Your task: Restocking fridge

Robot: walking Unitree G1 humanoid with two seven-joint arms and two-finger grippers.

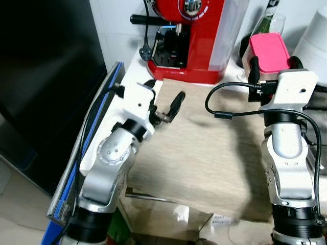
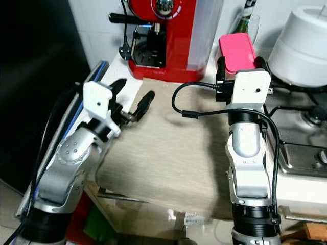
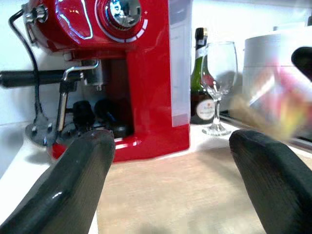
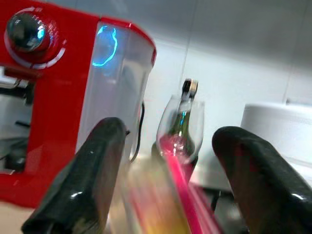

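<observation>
Two grippers are working over a beige counter (image 1: 204, 153). Right gripper (image 1: 273, 64) is sitting at the pink-lidded box (image 1: 268, 51), which is up in the air over the back of the counter between the red coffee machine (image 1: 191, 35) and the white cooker (image 2: 304, 46), with a wine glass (image 3: 218, 87) and a bottle (image 3: 199, 83) just behind it. From the right wrist view the fingers (image 4: 92, 175) are standing wide apart with the blurred pink and yellowish box lying between them; the box is up off the counter, so it is looking like gripping, not straddling. Left gripper (image 1: 163, 102) is hovering over the counter near the machine's base, fingers (image 3: 73, 185) spread wide, holding nothing. Box is judged rigid plastic with smooth, possibly slippery sides and likely light to moderate weight; contents are unclear. Lid may be only pressed on, so lifting by the lid alone is looking risky. Best hold is probably across the box's two long walls below the lid rim, squeezing firmly but not crushing. Glass and bottle are sitting close behind and are fragile, so any push backward could be knocking them over. Fridge door, the dark panel (image 1: 46, 76), is standing at the robot's left.
</observation>
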